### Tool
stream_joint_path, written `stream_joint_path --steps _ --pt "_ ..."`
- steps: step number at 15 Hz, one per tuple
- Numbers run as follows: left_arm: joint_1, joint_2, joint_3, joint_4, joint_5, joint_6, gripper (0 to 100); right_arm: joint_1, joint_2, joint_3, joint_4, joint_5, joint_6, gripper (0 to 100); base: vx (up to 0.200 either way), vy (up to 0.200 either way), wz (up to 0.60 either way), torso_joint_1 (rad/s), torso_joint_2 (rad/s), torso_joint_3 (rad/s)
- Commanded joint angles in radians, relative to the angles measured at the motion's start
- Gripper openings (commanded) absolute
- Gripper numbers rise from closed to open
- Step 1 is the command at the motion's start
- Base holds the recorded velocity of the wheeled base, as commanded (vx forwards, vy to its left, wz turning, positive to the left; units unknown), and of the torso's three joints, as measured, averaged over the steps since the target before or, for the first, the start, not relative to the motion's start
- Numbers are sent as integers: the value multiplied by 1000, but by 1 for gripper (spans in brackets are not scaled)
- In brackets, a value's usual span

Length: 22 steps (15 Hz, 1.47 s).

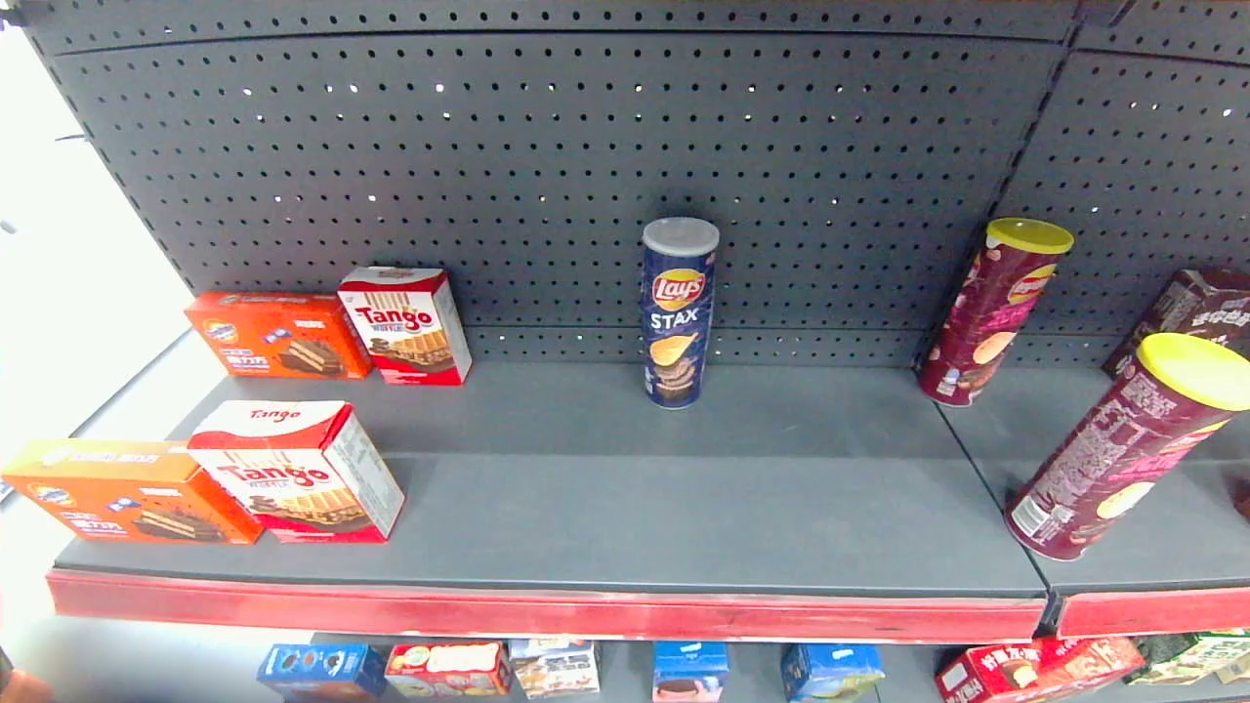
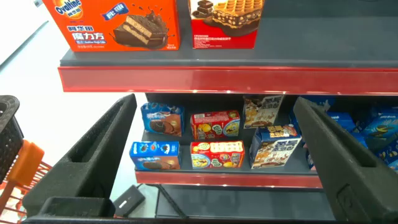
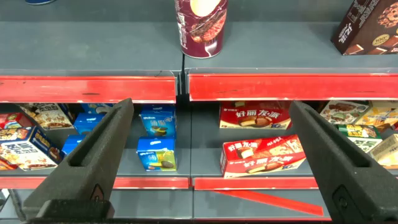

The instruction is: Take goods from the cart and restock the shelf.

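Head view: I take the red front strip (image 1: 547, 615) of the shelf (image 1: 625, 488) as my mark. A blue can (image 1: 678, 312) stands upright well behind the strip, against the pegboard. The far maroon can (image 1: 991, 312) sits equally deep, and the near maroon can (image 1: 1123, 449) is close behind the strip. An orange box (image 1: 132, 493) and a wafer box (image 1: 298, 474) touch each other just behind it.

Left wrist view: my left end effector (image 2: 214, 102) is spread wide, holding nothing, just below the strip. Small snack boxes (image 2: 214, 124) sit under the strip. What looks like the cart (image 2: 9, 134), a black basket on an orange frame, is off to the side below it.

Right wrist view: my right end effector (image 3: 211, 104) is also wide and empty. The near maroon can stands just behind the strip, with red boxes (image 3: 255, 116) beneath.
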Motion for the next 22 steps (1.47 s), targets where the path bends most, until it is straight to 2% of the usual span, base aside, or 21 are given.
stream_joint_path --steps 1,12,22 --pt "0 1 0 0 0 -1 100 0 2 0 -1 1 0 100 0 0 0 0 0 0" --pt "0 1 0 0 -3 -1 100 0 2 0 0 1 0 100 0 0 0 0 0 0" --pt "0 1 0 0 -3 -1 100 0 2 0 0 1 3 100 0 0 600 3 1 1"
